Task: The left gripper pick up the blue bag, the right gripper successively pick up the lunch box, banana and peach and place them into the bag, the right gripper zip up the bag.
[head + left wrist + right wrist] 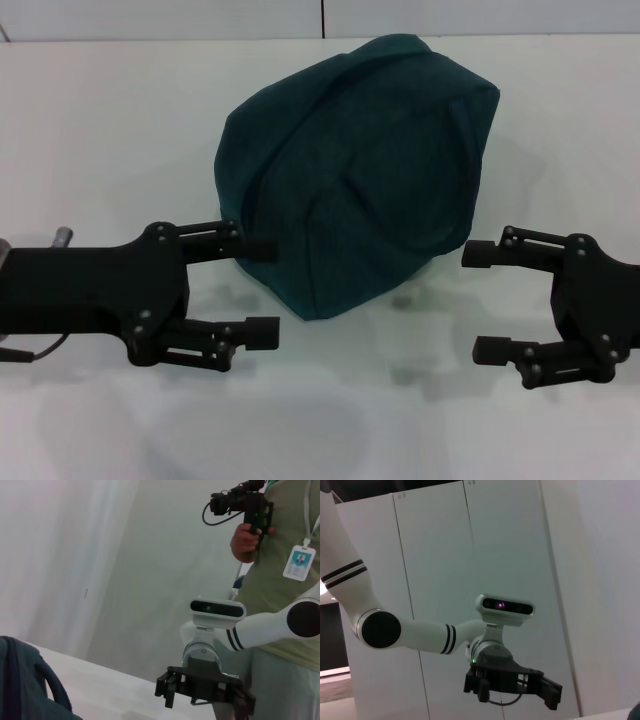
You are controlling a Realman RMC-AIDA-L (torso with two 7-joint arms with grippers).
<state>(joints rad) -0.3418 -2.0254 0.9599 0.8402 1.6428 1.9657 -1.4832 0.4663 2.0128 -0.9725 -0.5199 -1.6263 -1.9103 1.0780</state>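
Head view. Blue bag sits on the white table, centre toward 12 o'clock, slumped into a rounded mound, fabric creased. No opening, zipper or handle shows from this side, and whatever is inside cannot be seen.

Left gripper at roughly 8 o'clock of the bag, fingers spread wide, pointing across toward the other arm. Its upper fingertip lies at the bag's lower left edge; touching or just short of it, hard to say from above. Lower finger is clear of the fabric, over bare table. Nothing held.

Right gripper at about 4 o'clock of the bag, also spread wide, empty, fingertips facing the left gripper. Upper tip is just beside the bag's lower right corner, apart from it.

Left wrist view: a dark teal fold of the bag with a loop handle (corner only), the opposite gripper farther off, and behind it a person in a green shirt holding a camera.
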